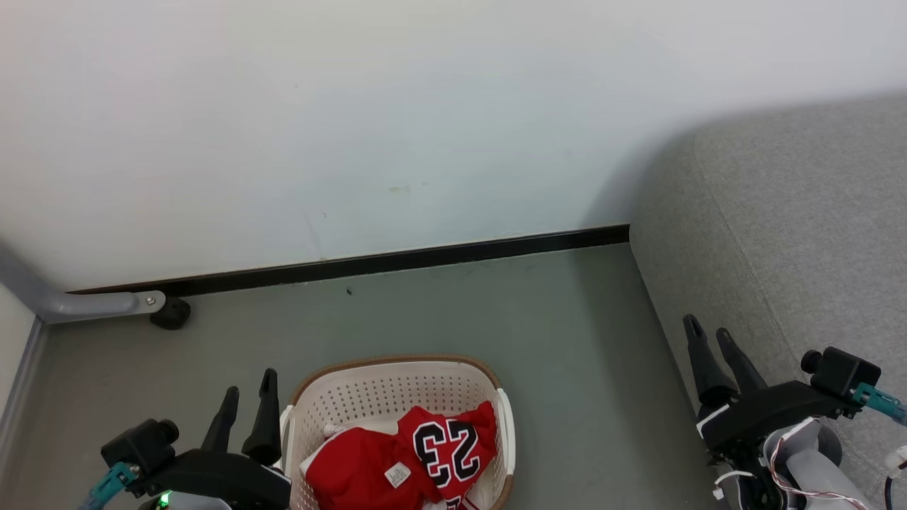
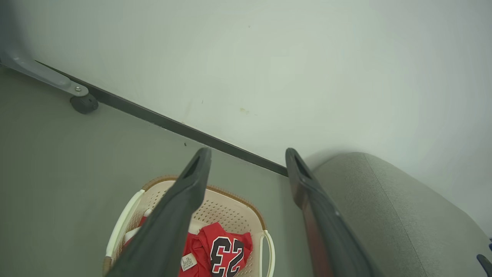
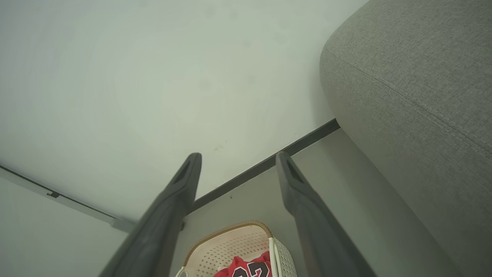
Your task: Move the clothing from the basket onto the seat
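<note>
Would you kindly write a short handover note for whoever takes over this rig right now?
Left gripper: open, empty, just left of the basket in the head view.
Right gripper: open, empty, by the seat edge.
Clothing: in the basket, which stands on the floor; the red "23" jersey is on top, with a white piece showing beneath.
Done: nothing yet; no garment lies on the visible part of the seat.
Left: grasp each garment, carry it over to the seat and release it there.
</note>
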Robot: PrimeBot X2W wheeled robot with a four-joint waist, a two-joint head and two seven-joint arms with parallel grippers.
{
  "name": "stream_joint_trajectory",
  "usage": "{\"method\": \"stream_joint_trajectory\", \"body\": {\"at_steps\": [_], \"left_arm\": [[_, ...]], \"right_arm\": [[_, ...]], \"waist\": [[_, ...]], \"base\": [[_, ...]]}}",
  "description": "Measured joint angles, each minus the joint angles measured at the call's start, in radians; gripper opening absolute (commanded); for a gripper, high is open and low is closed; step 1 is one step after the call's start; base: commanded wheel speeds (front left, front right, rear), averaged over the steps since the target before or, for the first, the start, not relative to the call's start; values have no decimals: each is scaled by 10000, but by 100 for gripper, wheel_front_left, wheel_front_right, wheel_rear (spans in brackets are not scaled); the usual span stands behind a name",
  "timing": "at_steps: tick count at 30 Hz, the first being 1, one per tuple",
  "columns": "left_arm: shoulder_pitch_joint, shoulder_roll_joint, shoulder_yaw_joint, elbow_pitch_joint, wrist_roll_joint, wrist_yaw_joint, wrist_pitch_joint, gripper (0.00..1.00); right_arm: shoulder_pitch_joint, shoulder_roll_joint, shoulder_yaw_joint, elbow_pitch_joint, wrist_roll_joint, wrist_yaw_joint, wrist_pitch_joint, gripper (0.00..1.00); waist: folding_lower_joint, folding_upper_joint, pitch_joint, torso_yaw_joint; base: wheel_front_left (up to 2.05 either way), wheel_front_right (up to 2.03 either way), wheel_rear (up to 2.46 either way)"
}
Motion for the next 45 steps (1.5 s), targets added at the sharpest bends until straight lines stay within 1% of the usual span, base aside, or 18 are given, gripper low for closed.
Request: {"method": "stream_joint_trajectory", "body": {"at_steps": [7, 8, 10, 14, 16, 18, 20, 23, 32, 37, 41, 45], "left_arm": [[-14, 107, -199, -2, 1221, 98, -226, 100], [-14, 109, -219, -2, 1413, 100, -301, 100], [-23, 117, -249, -6, 1741, 176, -385, 100], [-39, 182, -290, -8, 2401, 198, -527, 100], [-40, 201, -293, -8, 2757, 297, -570, 100], [-42, 211, -295, -6, 3049, 351, -667, 100], [-45, 221, -301, -4, 3377, 355, -740, 100], [-55, 230, -311, 0, 3852, 435, -838, 100], [-201, 259, -313, 59, 5214, 451, -1135, 100], [-201, 242, -240, 59, 5325, 449, -1185, 100], [-201, 150, 4, 73, 5334, 458, -1185, 100], [-199, 54, 257, 119, 5394, 717, -1185, 100]], "right_arm": [[-336, -165, 470, 238, -1020, -100, -276, 100], [-378, -186, 533, 280, -1154, -163, -295, 100], [-481, -240, 658, 345, -1409, -163, -376, 100], [-668, -307, 874, 458, -1910, -174, -485, 100], [-742, -351, 978, 512, -2213, -259, -564, 100], [-817, -389, 1097, 617, -2449, -263, -652, 100], [-888, -426, 1227, 658, -2750, -349, -734, 100], [-961, -460, 1394, 752, -3106, -349, -828, 100], [-1376, -629, 1801, 1081, -4257, -464, -1170, 100], [-1459, -642, 1758, 1133, -4301, -516, -1174, 100], [-1458, -627, 1503, 1170, -4301, -704, -1174, 100], [-1458, -633, 1266, 1198, -4305, -932, -1174, 100]], "waist": [[0, 0, 9, -8], [0, -1, 11, -9], [0, 0, 16, -10], [0, 0, 23, -10], [0, 0, 25, -9], [0, 0, 26, -7], [0, 0, 26, -7], [0, 0, 27, -8], [0, 0, 3, -27], [0, 0, -20, -39], [0, 0, -34, -48], [0, 0, -31, -53]], "base": [[0, 0, 0], [0, 0, 0], [0, 0, 0], [0, 0, 0], [0, 0, 0], [0, 0, 0], [0, 0, 0], [0, 0, 0], [0, 0, 0], [0, 0, 0], [0, 0, 0], [0, 0, 0]]}}
